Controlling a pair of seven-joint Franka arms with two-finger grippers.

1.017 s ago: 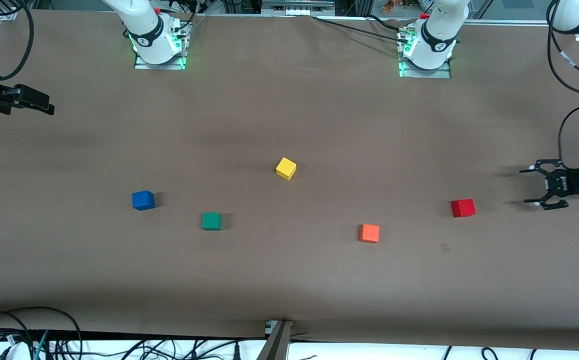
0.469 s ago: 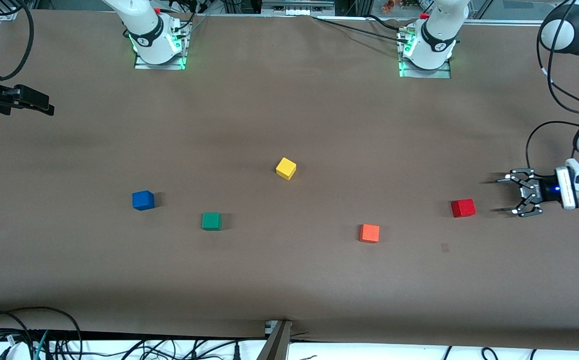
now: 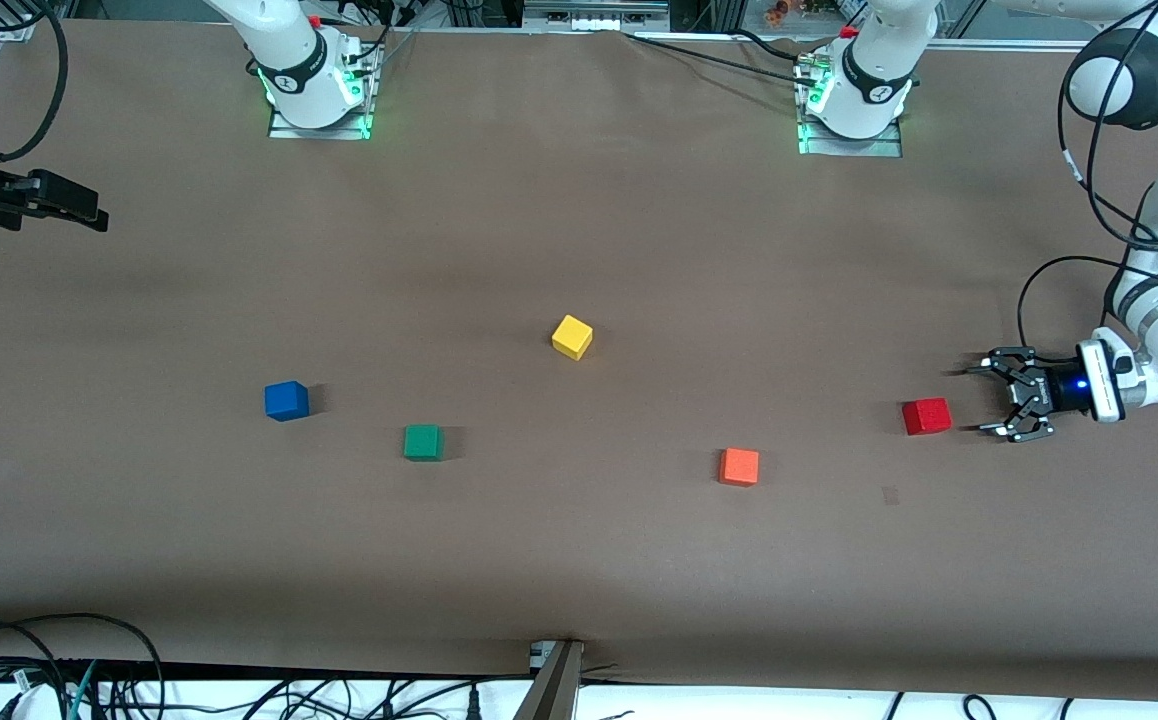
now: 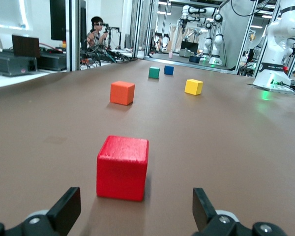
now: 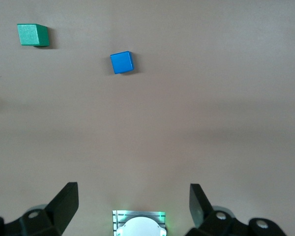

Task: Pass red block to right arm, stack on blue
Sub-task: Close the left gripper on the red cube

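Two open pincers: the left gripper [image 3: 979, 399] sits low, just beside the red block [image 3: 926, 416], which lies straight ahead between its spread fingertips. Right gripper [image 3: 89, 214] waits at its table end, well away from the blue block [image 3: 286, 400].

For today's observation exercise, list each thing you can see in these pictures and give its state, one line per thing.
Red block: flat on the table, untouched.
Left pincer: open, low beside the red block.
Right pincer: open, waiting over its end of the table.
Blue block: on the table, nothing stacked on it.
Green block: on the table, alone.
Orange block: on the table, alone.
Yellow block: on the table, alone.
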